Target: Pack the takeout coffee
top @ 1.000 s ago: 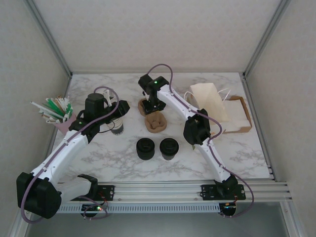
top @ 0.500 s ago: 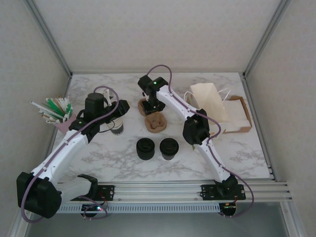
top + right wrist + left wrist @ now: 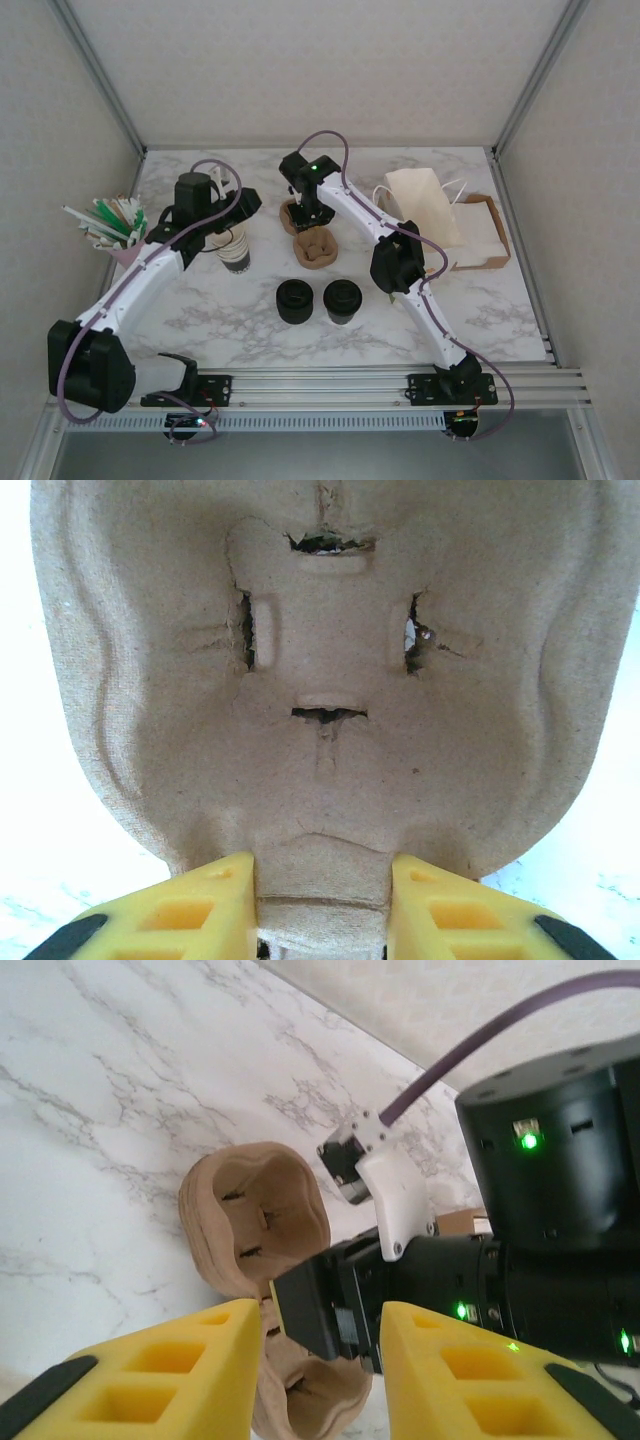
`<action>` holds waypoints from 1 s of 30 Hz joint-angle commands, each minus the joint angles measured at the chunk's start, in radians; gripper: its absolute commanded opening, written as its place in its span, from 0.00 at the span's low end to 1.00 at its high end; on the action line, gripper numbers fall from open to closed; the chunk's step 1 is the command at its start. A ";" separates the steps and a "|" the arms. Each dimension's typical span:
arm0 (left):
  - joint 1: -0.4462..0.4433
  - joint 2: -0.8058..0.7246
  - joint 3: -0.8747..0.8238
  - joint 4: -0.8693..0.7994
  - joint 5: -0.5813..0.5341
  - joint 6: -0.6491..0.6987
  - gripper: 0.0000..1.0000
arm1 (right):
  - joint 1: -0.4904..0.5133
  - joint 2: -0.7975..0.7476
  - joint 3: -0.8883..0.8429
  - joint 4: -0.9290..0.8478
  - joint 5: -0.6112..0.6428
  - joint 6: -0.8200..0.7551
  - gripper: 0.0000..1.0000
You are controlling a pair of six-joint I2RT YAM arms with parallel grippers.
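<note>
The right gripper (image 3: 320,865) reached to the far middle of the marble bench (image 3: 500,310), where its yellow fingers (image 3: 190,910) were pressed against both sides of the narrow middle of the pulp cup carrier (image 3: 320,630). The left gripper (image 3: 322,1310) hung just beside the stack of cream-rimmed cups (image 3: 237,256) at the left, spread partway with nothing between its fingers, facing the carrier. What looked like the takeout coffee (image 3: 343,300), dark and black-lidded, stood upright at the front middle of the bench, near the carrier and apart from both grippers, just beside a black lid stack (image 3: 295,301). A paper bag (image 3: 425,205) lay at the right.
</note>
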 commanded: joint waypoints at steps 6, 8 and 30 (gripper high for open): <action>0.028 0.148 0.082 0.088 0.097 -0.002 0.34 | 0.006 -0.077 0.005 -0.010 0.021 0.009 0.32; 0.032 0.184 0.094 0.096 0.109 -0.004 0.34 | 0.004 -0.079 0.001 -0.012 0.019 0.008 0.33; 0.074 0.418 0.086 0.201 0.249 -0.010 0.15 | -0.008 -0.069 -0.040 0.017 -0.034 0.011 0.33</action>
